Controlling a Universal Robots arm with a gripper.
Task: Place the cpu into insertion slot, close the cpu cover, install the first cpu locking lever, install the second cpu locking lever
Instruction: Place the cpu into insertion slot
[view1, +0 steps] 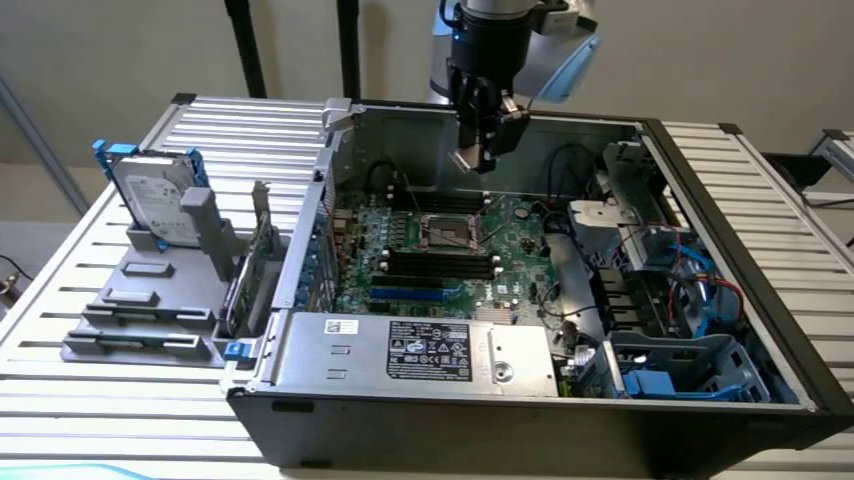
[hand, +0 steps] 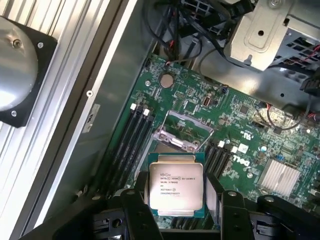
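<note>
Standing by the slatted worktop (view1: 94, 400), I am watching the arm hanging over the open computer case (view1: 441, 440) that is lying on it. The claw (view1: 478, 160) is hovering above the green board, near the insertion slot (view1: 451, 232) but clear of it. The grey power supply (view1: 414, 348) is sitting along the case's near wall, and a hard drive (view1: 150, 195) is standing in a grey rack outside the case, on the exterior view's left. Looking from the wrist, the claw is grasping the cpu (hand: 176, 184) by two opposite edges between its dark fingers (hand: 136, 212), carrying it flat above the board with its printed metal face showing. The insertion slot is lying uncovered just past the chip's edge, apart from it, with long black memory slots (hand: 134, 135) running beside it.
</note>
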